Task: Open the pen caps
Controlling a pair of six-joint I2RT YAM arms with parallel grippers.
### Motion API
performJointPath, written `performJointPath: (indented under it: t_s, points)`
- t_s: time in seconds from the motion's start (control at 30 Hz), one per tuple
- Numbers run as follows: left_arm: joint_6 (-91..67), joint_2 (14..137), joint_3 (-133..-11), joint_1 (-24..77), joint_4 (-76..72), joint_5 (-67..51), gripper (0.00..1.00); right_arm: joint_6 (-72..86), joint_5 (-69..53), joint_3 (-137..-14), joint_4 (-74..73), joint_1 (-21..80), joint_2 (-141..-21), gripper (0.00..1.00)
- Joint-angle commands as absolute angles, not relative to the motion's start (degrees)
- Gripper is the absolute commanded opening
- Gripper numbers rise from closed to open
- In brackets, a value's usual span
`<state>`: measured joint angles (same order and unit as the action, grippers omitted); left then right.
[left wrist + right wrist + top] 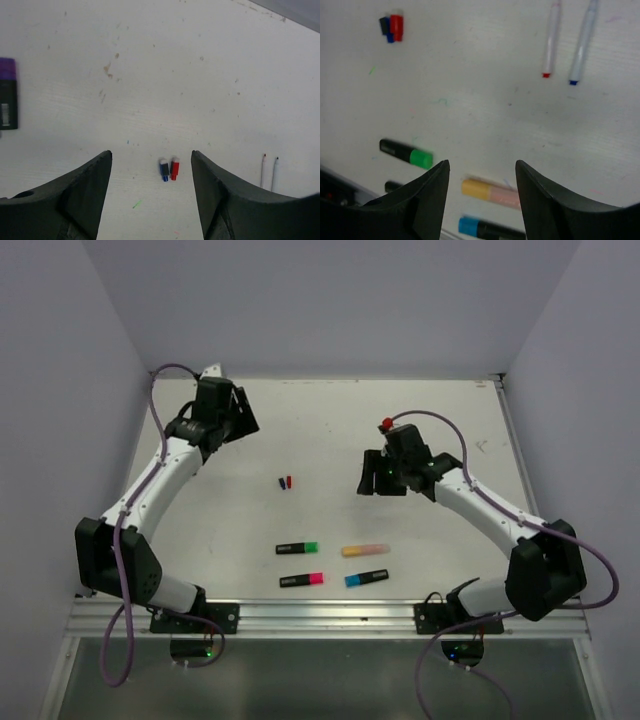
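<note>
A tiny blue cap (164,169) and a tiny red cap (174,168) lie side by side on the white table, off their pens; they also show in the top view (284,482). Two thin white pens (551,40) (582,42) lie uncapped with a red and a blue tip. Capped highlighters lie near the front: green (297,548), pink (302,580), peach-orange (364,550), blue (366,579). A purple-capped highlighter (7,95) lies at the left. My left gripper (151,153) is open and empty behind and to the left of the two tiny caps. My right gripper (481,164) is open and empty, over bare table behind the peach-orange highlighter (490,191).
White walls close the table on the left, back and right. A metal rail (330,615) runs along the near edge. Purple cables loop from both arms. A small red item (386,424) sits on top of the right wrist.
</note>
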<state>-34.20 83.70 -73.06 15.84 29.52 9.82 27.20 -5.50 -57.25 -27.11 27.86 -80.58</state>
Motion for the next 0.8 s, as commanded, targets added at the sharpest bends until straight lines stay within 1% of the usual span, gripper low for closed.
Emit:
performJointPath:
  t_s: [0.0,0.13,0.23,0.33,0.43,0.47,0.5,0.57,0.7,0.77]
  points:
    - [-30.1,85.1,-79.6,14.7,39.6,15.3,0.68,29.4,-12.0,-63.9,-38.7,33.3,-76.5,0.59]
    - [-28.9,87.1,-81.1,11.3,41.0,14.7,0.70,29.4,-15.0,-69.9,-46.9,33.5,-77.6,0.59]
    - [-27.7,88.5,-80.7,8.1,39.0,13.2,0.68,28.7,-15.6,-74.2,-51.2,33.5,-78.7,0.59]
    - [-27.7,90.3,-80.5,6.1,39.1,15.0,0.69,26.2,-15.0,-80.8,-55.8,33.5,-80.6,0.59]
    - [-28.2,92.0,-79.6,3.7,39.6,16.3,0.70,24.8,-14.6,-83.7,-59.0,33.5,-82.2,0.59]
    - [-28.1,92.4,-79.0,2.8,39.2,15.5,0.68,24.4,-15.0,-84.0,-59.6,33.5,-82.5,0.59]
    - [-27.9,92.5,-78.3,1.6,37.7,14.6,0.59,24.3,-15.4,-84.2,-59.8,33.5,-82.8,0.59]
    - [-27.8,92.3,-75.7,-2.6,36.0,11.7,0.55,24.3,-16.4,-84.1,-59.3,33.5,-83.6,0.59]
    - [-26.2,92.6,-73.1,-10.1,31.5,7.5,0.59,23.9,-17.8,-84.7,-59.6,33.5,-85.4,0.59]
    - [-25.1,93.4,-73.1,-11.2,30.9,7.0,0.61,23.2,-17.7,-85.3,-59.9,33.4,-86.1,0.59]
